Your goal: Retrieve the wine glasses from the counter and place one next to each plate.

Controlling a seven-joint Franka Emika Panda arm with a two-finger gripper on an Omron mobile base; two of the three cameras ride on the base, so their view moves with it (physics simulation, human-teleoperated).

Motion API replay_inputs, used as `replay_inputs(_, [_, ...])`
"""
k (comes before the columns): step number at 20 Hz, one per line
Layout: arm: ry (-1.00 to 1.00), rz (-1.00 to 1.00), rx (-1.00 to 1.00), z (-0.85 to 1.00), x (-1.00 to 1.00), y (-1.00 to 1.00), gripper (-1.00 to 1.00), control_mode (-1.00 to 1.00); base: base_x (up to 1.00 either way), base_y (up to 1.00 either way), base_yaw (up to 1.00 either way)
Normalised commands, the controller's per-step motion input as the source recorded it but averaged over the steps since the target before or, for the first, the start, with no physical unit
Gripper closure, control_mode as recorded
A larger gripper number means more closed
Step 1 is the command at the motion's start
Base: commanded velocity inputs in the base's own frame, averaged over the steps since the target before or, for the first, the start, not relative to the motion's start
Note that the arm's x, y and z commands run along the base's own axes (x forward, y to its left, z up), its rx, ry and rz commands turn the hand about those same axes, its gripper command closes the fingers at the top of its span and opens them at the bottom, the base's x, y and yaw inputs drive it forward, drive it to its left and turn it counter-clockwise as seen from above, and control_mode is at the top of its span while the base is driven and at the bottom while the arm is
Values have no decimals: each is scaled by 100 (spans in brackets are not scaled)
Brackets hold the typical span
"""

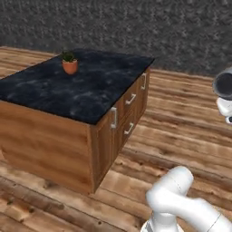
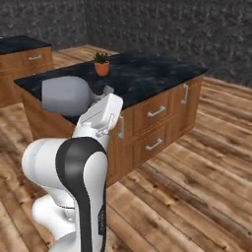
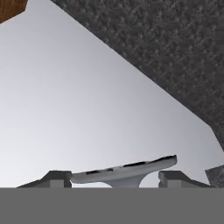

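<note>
My gripper (image 3: 113,178) is shut on a wine glass, and the glass's round grey foot (image 3: 124,171) spans the gap between the two dark fingertips (image 3: 53,178). Its translucent grey bowl (image 2: 66,96) shows left of my hand (image 2: 101,110), in the air off the near corner of the counter (image 2: 147,74). The same bowl (image 1: 224,84) appears at the right edge of the left base view, well away from the black marble counter (image 1: 81,88). The plates are out of view.
A small potted plant (image 1: 70,64) (image 2: 102,64) stands at the far side of the island counter. Drawers with metal handles (image 2: 156,111) face the wooden floor (image 2: 197,187). A second black-topped cabinet (image 2: 22,54) stands at the far left. A dark wall (image 1: 136,27) lies behind.
</note>
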Motion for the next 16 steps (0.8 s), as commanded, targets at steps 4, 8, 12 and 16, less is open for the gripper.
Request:
replay_inputs(4, [0,0,0,0,0,0,100,100,0,83,80])
replay_inputs(8, [0,0,0,0,0,0,100,100,0,36,93])
replay_inputs(12, [0,0,0,0,0,0,100,100,5,18,92])
replay_inputs(16, [0,0,0,0,0,0,100,100,55,25,74])
